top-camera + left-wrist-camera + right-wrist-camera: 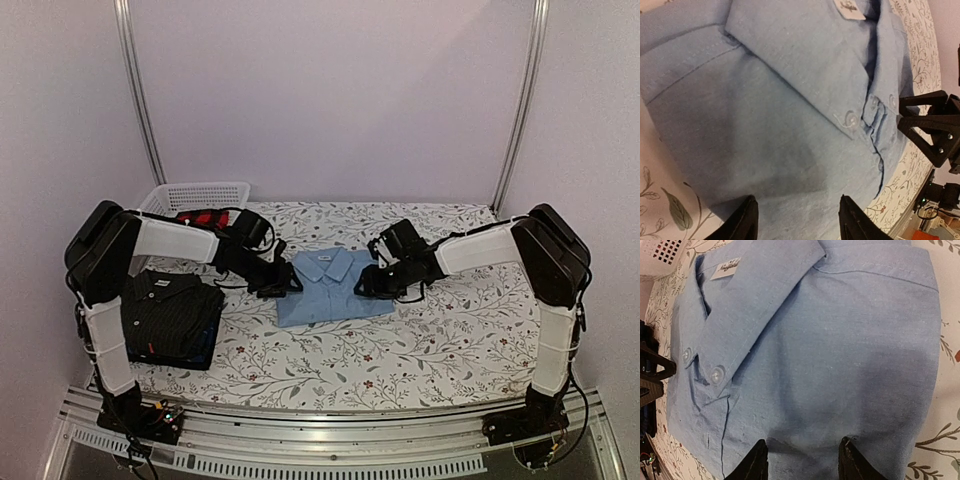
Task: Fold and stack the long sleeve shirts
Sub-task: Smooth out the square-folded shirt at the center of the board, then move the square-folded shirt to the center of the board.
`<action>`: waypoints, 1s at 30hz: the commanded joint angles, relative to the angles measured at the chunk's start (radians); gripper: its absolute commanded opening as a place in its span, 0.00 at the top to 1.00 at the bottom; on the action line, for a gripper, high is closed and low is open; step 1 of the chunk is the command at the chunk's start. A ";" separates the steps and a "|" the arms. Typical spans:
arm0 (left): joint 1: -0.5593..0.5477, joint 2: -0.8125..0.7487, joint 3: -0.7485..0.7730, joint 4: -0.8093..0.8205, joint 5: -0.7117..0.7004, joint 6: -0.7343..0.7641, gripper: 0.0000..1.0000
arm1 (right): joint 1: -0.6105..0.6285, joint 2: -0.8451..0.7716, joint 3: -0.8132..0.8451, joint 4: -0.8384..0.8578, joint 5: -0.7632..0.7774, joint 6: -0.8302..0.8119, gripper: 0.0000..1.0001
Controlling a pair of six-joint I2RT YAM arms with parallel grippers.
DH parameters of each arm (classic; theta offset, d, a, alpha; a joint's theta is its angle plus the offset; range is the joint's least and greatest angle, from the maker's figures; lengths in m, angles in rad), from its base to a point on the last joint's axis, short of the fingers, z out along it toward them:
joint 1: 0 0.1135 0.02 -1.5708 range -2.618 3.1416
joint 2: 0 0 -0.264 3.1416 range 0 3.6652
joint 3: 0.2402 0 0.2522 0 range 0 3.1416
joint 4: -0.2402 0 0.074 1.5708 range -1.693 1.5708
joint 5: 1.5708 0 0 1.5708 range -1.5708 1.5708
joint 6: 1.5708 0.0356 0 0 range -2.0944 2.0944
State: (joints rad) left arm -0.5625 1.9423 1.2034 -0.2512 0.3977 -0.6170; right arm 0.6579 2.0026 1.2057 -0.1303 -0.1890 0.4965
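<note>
The folded light blue shirt (330, 288) lies collar-up at the table's middle; it fills the left wrist view (790, 110) and the right wrist view (815, 350). My left gripper (283, 283) is open at its left edge, its fingertips (747, 220) low over the cloth. My right gripper (366, 283) is open at its right edge, its fingertips (850, 457) resting on the cloth. The black pinstriped shirt (170, 312) lies folded at the left on top of a dark navy one (205, 345), of which only an edge shows.
A white lattice basket (195, 197) stands at the back left with a red and black cloth (205, 217) in it. The flowered tablecloth (450, 340) covers the table. The other arm's black gripper (932, 125) shows past the shirt.
</note>
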 commanded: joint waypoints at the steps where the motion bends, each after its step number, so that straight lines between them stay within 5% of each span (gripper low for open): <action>1: 0.015 0.026 -0.015 0.018 -0.021 0.009 0.45 | -0.005 -0.017 -0.060 0.002 0.018 0.030 0.51; 8: 0.027 -0.015 0.017 -0.040 -0.060 0.038 0.45 | 0.088 -0.082 0.060 -0.150 0.229 0.011 0.37; 14: 0.039 -0.111 0.039 -0.110 -0.107 0.054 0.45 | 0.191 -0.001 0.219 -0.228 0.382 -0.011 0.14; 22: 0.072 -0.243 0.025 -0.180 -0.163 0.077 0.41 | 0.254 0.239 0.462 -0.325 0.432 -0.012 0.06; 30: 0.100 -0.306 -0.007 -0.197 -0.162 0.085 0.40 | 0.259 0.293 0.425 -0.364 0.494 0.033 0.05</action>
State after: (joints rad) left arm -0.4789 1.6722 1.2152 -0.4191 0.2455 -0.5499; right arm 0.9199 2.2627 1.6653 -0.4084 0.2462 0.4934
